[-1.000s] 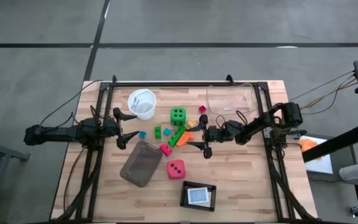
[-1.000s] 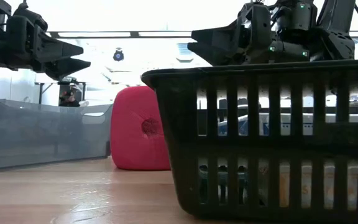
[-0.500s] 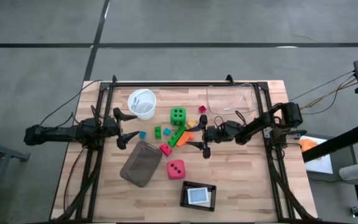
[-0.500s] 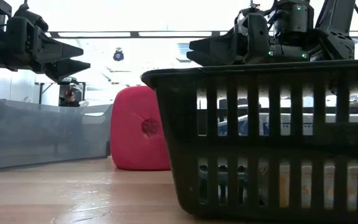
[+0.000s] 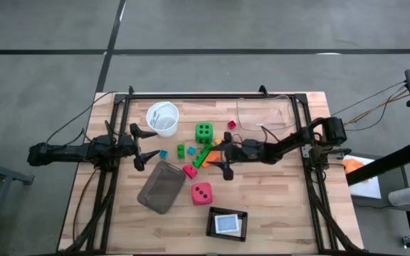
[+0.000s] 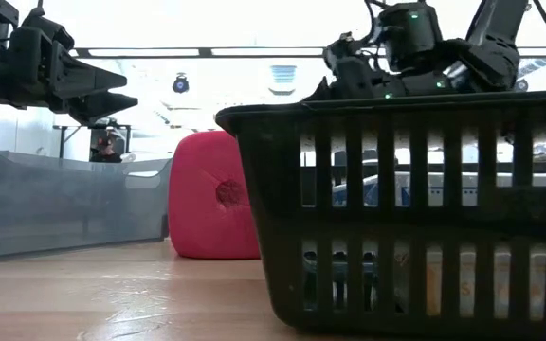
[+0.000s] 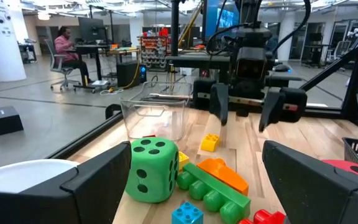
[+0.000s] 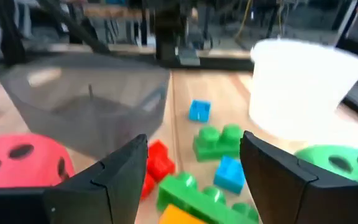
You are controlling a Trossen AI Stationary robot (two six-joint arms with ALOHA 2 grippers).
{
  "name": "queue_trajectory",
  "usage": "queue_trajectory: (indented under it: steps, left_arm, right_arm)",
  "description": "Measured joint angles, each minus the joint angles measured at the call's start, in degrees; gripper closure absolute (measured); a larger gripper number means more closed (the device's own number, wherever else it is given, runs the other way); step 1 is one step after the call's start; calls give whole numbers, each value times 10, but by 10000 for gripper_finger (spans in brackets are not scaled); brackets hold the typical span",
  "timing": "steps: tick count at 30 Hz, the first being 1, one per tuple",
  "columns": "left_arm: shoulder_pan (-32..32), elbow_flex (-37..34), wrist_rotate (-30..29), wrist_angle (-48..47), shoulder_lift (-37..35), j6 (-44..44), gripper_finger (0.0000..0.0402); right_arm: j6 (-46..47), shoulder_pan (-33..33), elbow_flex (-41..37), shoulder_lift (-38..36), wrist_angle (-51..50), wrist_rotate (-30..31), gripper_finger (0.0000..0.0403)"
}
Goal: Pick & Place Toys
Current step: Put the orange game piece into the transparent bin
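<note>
High view: right gripper (image 5: 223, 158), jaws open and empty, is approaching green brick (image 5: 202, 156); next, lowering to straddle it.

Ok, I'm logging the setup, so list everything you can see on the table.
Green die: one, centre, beside the bricks.
Pink-red die: one, beside the tray.
Small bricks: about eight; green, blue, red, orange, yellow; clustered mid-table.
White cup: one, left of the green die.
Clear box: one, right of the green die.
Grey tray: one, tilted.
Black basket: one, near edge.
Left hand: open, left of the bricks.
Right hand: open, at the bricks' right.
</note>
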Motion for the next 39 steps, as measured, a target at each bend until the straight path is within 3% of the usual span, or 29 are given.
queue_trajectory:
  steps: [7,22,29,39]
  left_arm:
    - [0,0,0,0,0,2,39]
    - [0,0,-3,3,0,10,39]
    - [0,0,-2,4,0,11,39]
    - [0,0,-2,3,0,14,39]
  right_arm:
    - [-1,0,57,-6,-178,28,155]
    - [-110,0,224,-9,-617,26,155]
    - [-146,0,293,-8,-723,14,155]
    - [-180,1,332,3,-775,13,155]
